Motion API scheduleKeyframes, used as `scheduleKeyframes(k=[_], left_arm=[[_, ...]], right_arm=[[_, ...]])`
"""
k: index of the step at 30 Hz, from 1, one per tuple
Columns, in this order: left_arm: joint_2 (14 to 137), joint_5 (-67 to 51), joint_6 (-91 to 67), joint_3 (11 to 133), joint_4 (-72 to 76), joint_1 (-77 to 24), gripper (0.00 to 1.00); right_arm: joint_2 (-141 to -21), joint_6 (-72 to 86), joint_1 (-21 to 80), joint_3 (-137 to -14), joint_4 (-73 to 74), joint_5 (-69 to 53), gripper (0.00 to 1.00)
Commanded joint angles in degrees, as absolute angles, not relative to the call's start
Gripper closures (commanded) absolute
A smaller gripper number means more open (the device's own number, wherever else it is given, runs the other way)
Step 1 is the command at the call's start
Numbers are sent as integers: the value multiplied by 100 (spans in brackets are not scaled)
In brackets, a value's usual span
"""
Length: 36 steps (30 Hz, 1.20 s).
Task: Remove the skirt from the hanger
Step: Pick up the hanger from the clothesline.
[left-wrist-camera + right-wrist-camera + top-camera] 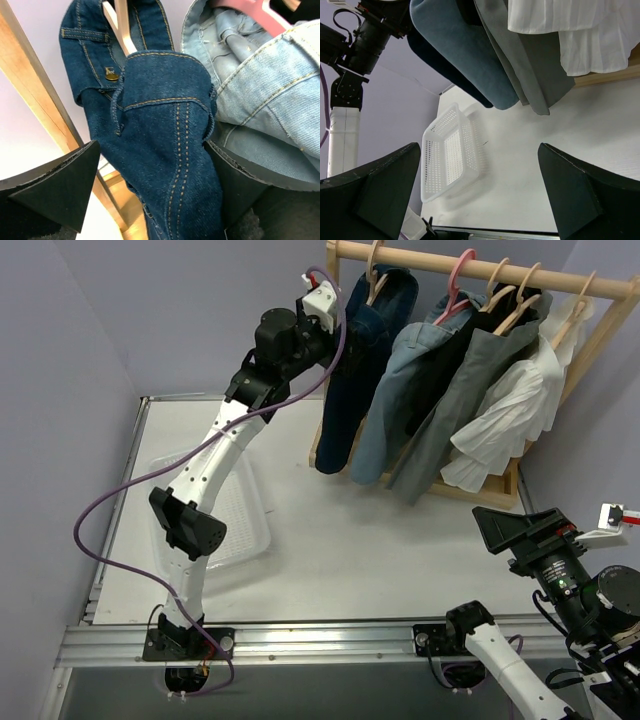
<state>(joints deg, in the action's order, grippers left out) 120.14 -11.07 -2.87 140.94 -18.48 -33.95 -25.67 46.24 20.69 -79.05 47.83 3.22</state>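
My left end effector (152, 160) is up at the rack's (440, 262) left end, jaws apart astride the dark denim (165, 130). The skirt (455, 400) hangs further right under its wooden hanger (517, 308), long axis running down toward the desk (380, 540). My right end effector (479, 145) sits nearly as high, spread wide, and I judge the left one nearer. I count five hangers (four wood, one pink), five garments and one basket (436, 150).

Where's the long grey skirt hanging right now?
In the top view the skirt hangs on the wooden rack at the far right, between the light-blue denim garment on its left and the white blouse on its right.
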Motion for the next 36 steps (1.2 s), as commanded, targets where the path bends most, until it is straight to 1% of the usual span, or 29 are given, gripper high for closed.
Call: scheduleKeyframes(k=[1, 2, 4, 6, 7, 8, 9, 14, 18, 24, 27, 31, 34, 36], left_arm=[[12102, -616, 263, 14326, -2030, -3533, 6], [12120, -563, 281, 14344, -2065, -3533, 8], [12181, -519, 316, 14387, -2100, -3542, 23], [12286, -483, 325, 14554, -2241, -3533, 48], [12331, -466, 343, 14642, -2311, -3533, 74], [12366, -448, 343, 14808, -2459, -3533, 89], [12375, -396, 325, 14853, -2504, -3542, 97], [12085, -194, 107, 14756, -2425, -3525, 98], [11787, -290, -272, 14958, -2382, -3498, 98], [11277, -369, -641, 14836, -1969, -3481, 98], [11223, -395, -694, 14923, -1872, -3481, 98], [11391, -580, -878, 15372, -2127, -3402, 98], [11347, -694, -1002, 15328, -2206, -3349, 98], [11164, -747, -1011, 15074, -2233, -3349, 98]], right_arm=[[-2681, 4535, 2109, -7937, 4676, 422, 0], [-2663, 4544, 2101, -7919, 4676, 431, 0], [-2637, 4553, 2101, -7875, 4658, 457, 0], [-2645, 4544, 2101, -7866, 4650, 483, 0], [-2646, 4553, 2101, -7875, 4641, 483, 0], [-2672, 4553, 2109, -7875, 4632, 475, 0], [-2672, 4553, 2101, -7875, 4606, 475, 0], [-2777, 4527, 2101, -7901, 4553, 448, 0], [-2856, 4491, 2101, -7945, 4483, 457, 0], [-2935, 4491, 2109, -7928, 4421, 448, 0], [-2927, 4491, 2109, -7884, 4412, 466, 0], [-2909, 4500, 2101, -7849, 4351, 404, 0], [-2953, 4491, 2101, -7884, 4386, 369, 0], [-3023, 4439, 2101, -7945, 4421, 317, 0]])
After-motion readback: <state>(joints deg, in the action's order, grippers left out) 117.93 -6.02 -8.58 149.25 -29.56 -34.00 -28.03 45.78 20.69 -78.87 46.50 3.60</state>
